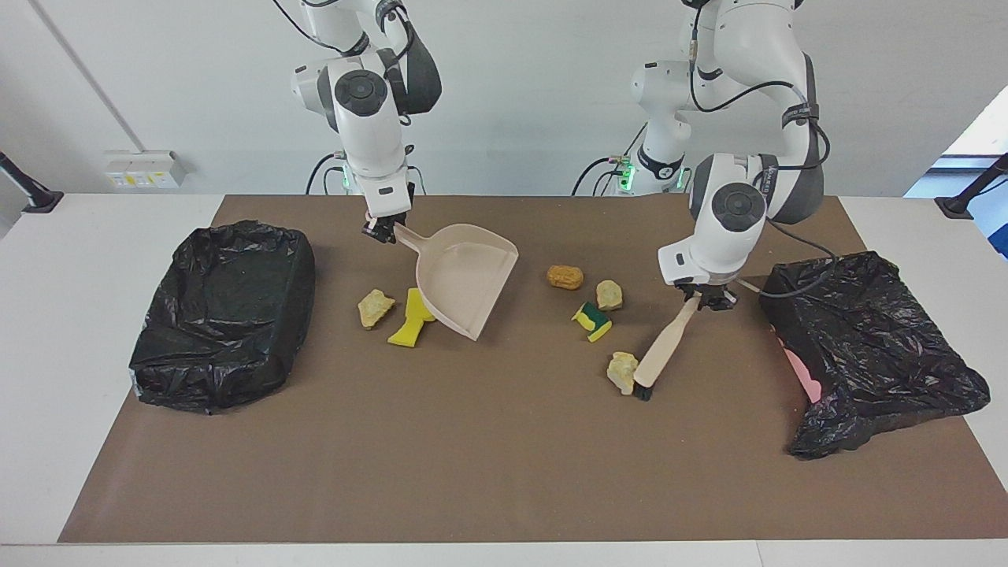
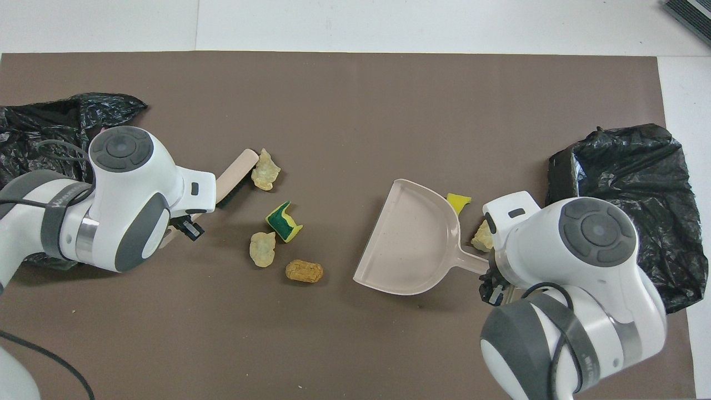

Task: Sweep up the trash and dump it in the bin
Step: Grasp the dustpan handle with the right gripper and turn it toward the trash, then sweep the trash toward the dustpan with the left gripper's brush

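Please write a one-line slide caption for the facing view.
Right pincer lifts dustpan; left pincer angles brush against a scrap.

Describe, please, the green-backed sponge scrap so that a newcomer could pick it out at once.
Start at the brown paper mat and find the loose cluster of scraps between the beige plastic dustpan and the wooden-handled brush. Amid pale crumbly chunks and a golden-brown lump lies the green-backed yellow sponge piece, the only scrap showing green.
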You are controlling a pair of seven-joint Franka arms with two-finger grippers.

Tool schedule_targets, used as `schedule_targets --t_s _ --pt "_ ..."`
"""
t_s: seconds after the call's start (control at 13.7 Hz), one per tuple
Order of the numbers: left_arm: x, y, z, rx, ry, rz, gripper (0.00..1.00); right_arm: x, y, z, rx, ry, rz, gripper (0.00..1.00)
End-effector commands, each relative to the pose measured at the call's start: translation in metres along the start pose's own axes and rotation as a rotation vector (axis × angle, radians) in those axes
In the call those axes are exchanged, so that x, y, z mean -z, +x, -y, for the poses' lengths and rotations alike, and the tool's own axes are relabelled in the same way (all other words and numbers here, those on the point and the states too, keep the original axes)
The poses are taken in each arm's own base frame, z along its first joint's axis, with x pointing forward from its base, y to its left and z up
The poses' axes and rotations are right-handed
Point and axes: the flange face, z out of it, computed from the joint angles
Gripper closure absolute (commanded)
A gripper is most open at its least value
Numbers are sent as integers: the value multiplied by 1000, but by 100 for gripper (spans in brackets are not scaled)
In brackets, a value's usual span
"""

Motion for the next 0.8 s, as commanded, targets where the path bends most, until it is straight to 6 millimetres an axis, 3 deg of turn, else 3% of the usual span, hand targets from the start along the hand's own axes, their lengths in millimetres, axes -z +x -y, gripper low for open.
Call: schedule_targets --t_s 0.0,0.15,0.36,0.73 --pt "3 -12 -51 -46 -33 54 100 -15 12 13 39 -30 -6 100" --pt "4 -14 -79 -37 -78 90 100 -21 14 15 60 -29 -2 100" --pt "1 -15 -115 47 -126 88 100 -55 30 26 122 -86 -18 100" --pt "0 -12 -131 165 -143 82 100 -58 27 22 215 -133 31 100"
